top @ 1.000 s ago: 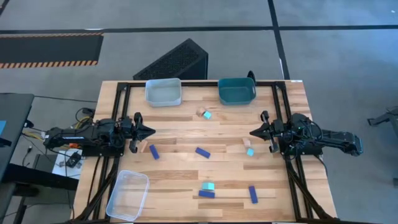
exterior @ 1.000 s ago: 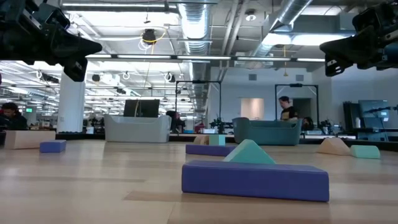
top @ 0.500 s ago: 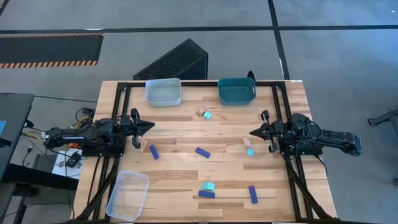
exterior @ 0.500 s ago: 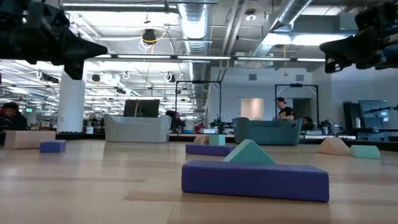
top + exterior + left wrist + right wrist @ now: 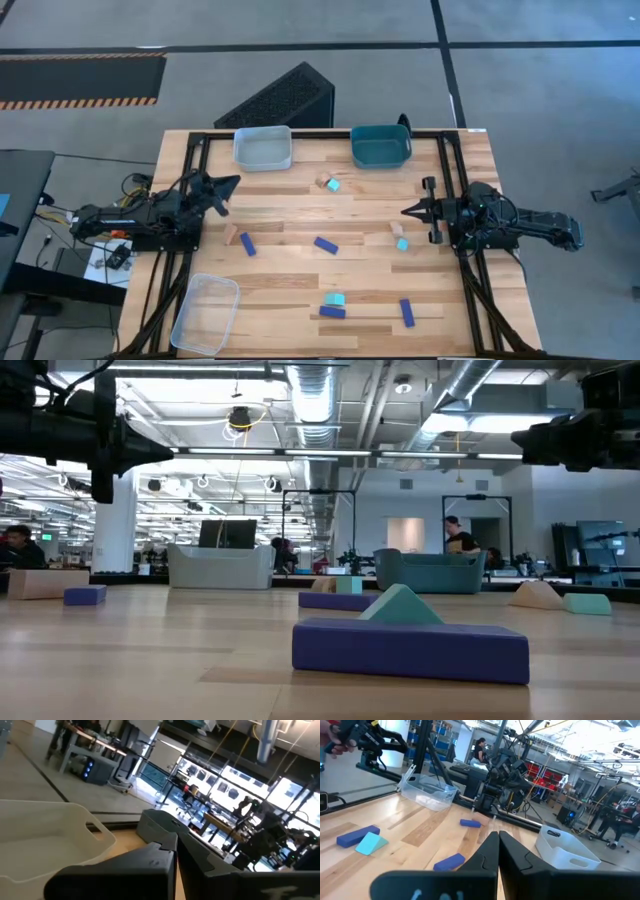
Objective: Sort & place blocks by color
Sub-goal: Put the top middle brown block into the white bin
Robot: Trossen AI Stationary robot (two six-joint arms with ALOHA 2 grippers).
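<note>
The small blue, teal and tan wooden blocks (image 5: pixel 325 244) lie spread over the middle of the light wooden table (image 5: pixel 290 210), none in a bin. The left gripper (image 5: pixel 232 182) floats at the left edge with its fingers pinched together and empty. The right gripper (image 5: pixel 407 212) floats at the right edge, fingers also closed on nothing, near a tan triangular block.

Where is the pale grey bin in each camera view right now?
High view: pale grey bin at the table's far edge, left of centre.
Low view: far back, left of centre.
Left wrist view: close, just beyond the left tool, at.
Right wrist view: off to one side of the right tool, at.
Landmark: the teal bin stands beside it in the high and low views.
</note>
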